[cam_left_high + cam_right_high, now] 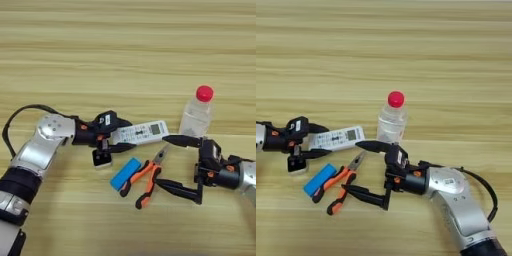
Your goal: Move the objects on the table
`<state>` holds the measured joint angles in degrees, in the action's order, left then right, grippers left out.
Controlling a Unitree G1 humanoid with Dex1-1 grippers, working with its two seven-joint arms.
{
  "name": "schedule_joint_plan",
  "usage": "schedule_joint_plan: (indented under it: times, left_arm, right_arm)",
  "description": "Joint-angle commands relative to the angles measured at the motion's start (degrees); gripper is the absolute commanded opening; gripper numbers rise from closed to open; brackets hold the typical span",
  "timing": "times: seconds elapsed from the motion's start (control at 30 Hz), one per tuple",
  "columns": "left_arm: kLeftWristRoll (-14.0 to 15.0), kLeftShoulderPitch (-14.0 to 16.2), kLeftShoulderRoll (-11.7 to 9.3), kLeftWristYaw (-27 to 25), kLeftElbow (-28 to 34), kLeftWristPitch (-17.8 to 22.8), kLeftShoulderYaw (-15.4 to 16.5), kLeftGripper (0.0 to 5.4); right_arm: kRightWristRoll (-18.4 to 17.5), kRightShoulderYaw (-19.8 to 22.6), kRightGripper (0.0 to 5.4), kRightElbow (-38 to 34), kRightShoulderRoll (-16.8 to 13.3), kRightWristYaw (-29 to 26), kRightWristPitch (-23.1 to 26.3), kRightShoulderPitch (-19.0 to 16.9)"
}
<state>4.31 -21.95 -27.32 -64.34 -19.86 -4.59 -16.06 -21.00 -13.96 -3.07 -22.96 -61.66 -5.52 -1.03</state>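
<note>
Non-task things: none to be seen in either view.

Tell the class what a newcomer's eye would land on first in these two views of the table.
Likely the clear plastic bottle with red cap, upright right of centre. Next, the two black grippers closing in on the clutter: the left gripper has its fingers around the end of the white remote control, and the right gripper gapes wide beside the orange-black pliers.
</note>
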Motion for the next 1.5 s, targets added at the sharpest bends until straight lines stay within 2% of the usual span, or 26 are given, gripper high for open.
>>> schedule_joint_plan:
  times: [0.03,0.23,0.4,0.6,0.93,1.27,1.33,1.5]
  left_arm:
    - [-0.34,0.53,-0.63,0.49,0.88,0.91,0.33,2.84]
    - [-2.02,-0.64,-0.15,1.5,-3.12,-0.24,-0.25,2.84]
    - [-4.09,-2.56,1.24,2.79,-10.21,-2.22,-0.85,2.84]
    - [-5.36,-4.63,2.29,3.88,-15.52,-4.49,-0.91,2.84]
    - [-6.59,-6.17,2.88,4.68,-19.43,-6.8,-1.27,2.84]
    - [-6.75,-6.15,3.07,4.91,-20.49,-7.95,-1.54,2.84]
    - [-6.72,-6.09,3.06,4.99,-20.48,-8.08,-1.52,3.21]
    - [-6.55,-5.65,3.56,5.1,-20.28,-8.59,-1.25,3.71]
  right_arm:
    - [0.41,0.08,5.4,0.12,-0.28,-0.02,0.26,0.36]
    - [0.36,0.14,5.4,0.08,-0.29,0.01,0.24,0.27]
    - [0.34,0.15,5.4,0.14,-0.19,0.05,0.2,0.27]
    - [0.28,0.32,5.4,0.12,-0.22,0.01,0.19,0.2]
    - [0.18,0.38,5.4,0.12,-0.19,0.0,0.3,0.29]
    - [0.11,0.42,5.4,0.39,-0.08,-0.05,0.23,0.35]
    - [0.11,0.41,5.4,0.37,-0.06,-0.04,0.21,0.31]
    - [0.14,0.42,5.4,0.41,0.0,0.03,0.13,0.29]
